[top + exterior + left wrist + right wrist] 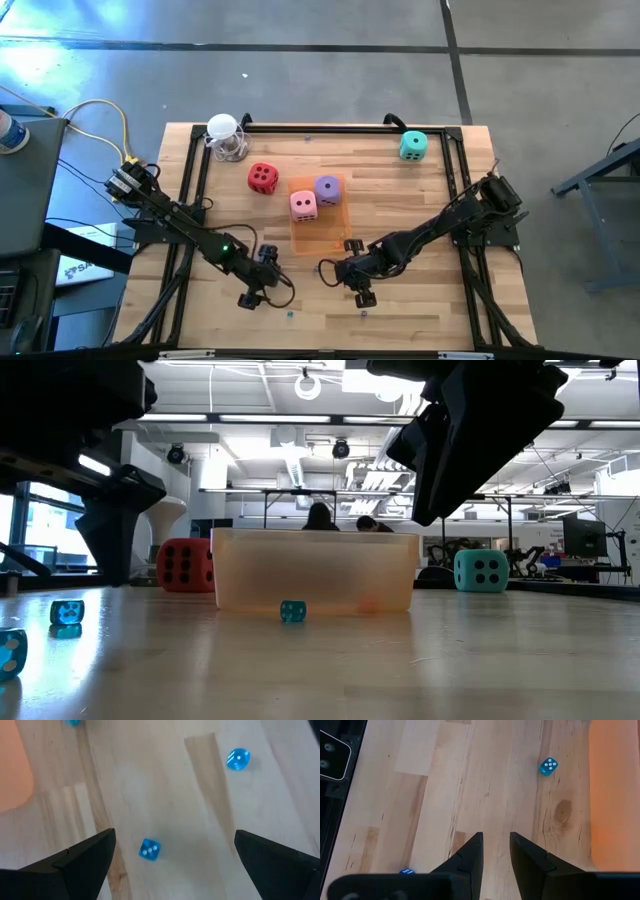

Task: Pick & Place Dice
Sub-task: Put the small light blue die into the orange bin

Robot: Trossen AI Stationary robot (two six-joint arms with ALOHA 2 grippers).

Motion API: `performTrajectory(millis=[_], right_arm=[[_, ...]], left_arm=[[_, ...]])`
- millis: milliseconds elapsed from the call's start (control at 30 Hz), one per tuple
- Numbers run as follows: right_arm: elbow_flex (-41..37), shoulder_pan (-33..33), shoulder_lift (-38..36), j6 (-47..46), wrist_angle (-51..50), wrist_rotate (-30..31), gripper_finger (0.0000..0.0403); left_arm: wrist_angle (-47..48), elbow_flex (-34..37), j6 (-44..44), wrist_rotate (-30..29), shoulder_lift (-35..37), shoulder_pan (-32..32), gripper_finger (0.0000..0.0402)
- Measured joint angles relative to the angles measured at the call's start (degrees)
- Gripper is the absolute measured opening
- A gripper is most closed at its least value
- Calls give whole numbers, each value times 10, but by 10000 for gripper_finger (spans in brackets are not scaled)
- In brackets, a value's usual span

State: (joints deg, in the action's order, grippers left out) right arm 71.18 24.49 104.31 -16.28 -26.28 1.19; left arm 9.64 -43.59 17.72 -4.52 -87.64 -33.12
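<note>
Nearest the low camera, small blue dice (66, 611) lie on bare wood at the table's (420, 310) front edge. There the left gripper (255, 290) hangs with fingers spread wide and empty, and the right gripper (345, 278) has fingers nearly together, holding nothing. From left to right behind them, the red die (263, 178) sits on the wood beside the orange tray (318, 232); the pink die (303, 204) and purple die (327, 189) are in the tray, and the teal die (413, 146) sits by the far right edge.
</note>
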Motion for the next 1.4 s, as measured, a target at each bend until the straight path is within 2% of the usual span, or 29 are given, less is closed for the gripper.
performTrajectory(millis=[467,1000,1400], right_arm=[[0,0,0,0,0,1,85],[0,0,0,0,2,2,85],[0,0,0,0,6,2,85]], left_arm=[[35,0,38,-36,-3,0,397],[44,0,48,-46,-10,4,318],[23,0,29,-42,-31,4,309]])
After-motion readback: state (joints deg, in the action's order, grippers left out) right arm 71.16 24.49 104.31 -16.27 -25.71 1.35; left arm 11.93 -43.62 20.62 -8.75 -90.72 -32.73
